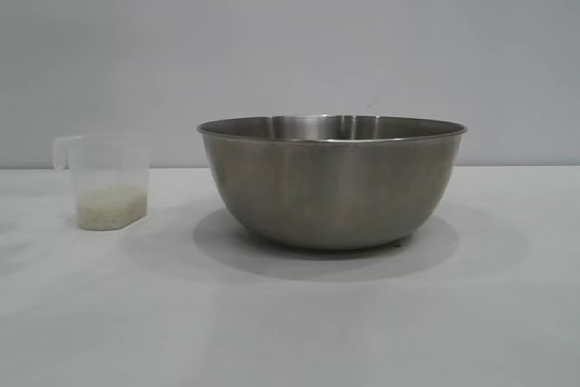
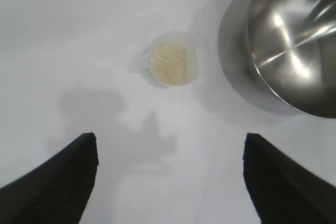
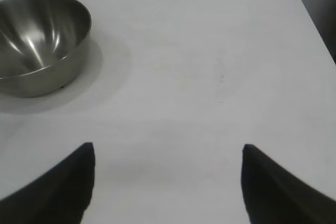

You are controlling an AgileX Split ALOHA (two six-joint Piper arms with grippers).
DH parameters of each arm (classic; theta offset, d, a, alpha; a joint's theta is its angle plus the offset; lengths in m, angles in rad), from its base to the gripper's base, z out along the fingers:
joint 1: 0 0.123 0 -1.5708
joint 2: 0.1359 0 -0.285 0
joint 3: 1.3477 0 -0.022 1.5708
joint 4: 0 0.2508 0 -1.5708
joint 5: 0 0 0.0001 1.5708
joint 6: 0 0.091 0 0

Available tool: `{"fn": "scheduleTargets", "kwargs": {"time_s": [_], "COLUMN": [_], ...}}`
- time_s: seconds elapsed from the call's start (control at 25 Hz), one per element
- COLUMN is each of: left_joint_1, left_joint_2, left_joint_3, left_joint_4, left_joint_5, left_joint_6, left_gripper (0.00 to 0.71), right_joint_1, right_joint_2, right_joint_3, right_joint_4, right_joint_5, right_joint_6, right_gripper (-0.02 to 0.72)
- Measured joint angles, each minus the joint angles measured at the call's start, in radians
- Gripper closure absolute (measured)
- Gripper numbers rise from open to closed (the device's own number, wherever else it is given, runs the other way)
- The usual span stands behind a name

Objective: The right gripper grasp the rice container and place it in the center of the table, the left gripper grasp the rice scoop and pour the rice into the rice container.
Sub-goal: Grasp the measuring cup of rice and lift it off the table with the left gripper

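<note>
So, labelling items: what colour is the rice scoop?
Translucent frosted white rice scoop, clearest in the exterior view.

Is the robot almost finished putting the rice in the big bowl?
Not yet. The rice container already stands mid-table, so that part looks done. Nothing is in hand: the left end effector hangs open above the table, short of the rice scoop, and the right end effector is open and empty too. The rice sits in the scoop, and the bowl looks empty. Left: grasp the scoop and pour.

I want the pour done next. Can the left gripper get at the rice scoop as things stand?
Probably yes: the left gripper is open and empty, bare table lies ahead, and the rice scoop stands upright, clear of the rice container.
</note>
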Motion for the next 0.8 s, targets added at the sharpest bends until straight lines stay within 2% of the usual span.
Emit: {"fn": "scheduleTargets", "kwargs": {"time_s": [0.32, 0.48, 0.8], "left_joint_1": [0.0, 0.0, 0.0], "left_joint_2": [-0.212, -0.251, -0.257], "left_joint_3": [0.385, 0.556, 0.758], "left_joint_4": [-0.032, -0.078, -0.16], "left_joint_5": [-0.36, -0.559, -0.904], "left_joint_6": [-0.002, -0.002, -0.002], "left_gripper": [0.203, 0.203, 0.203], "right_joint_1": [0.0, 0.0, 0.0], "right_joint_2": [0.0, 0.0, 0.0], "right_joint_3": [0.0, 0.0, 0.0], "right_joint_4": [0.0, 0.0, 0.0], "right_joint_5": [0.0, 0.0, 0.0], "right_joint_6": [0.0, 0.0, 0.0], "right_gripper": [0.181, 0.181, 0.181]}}
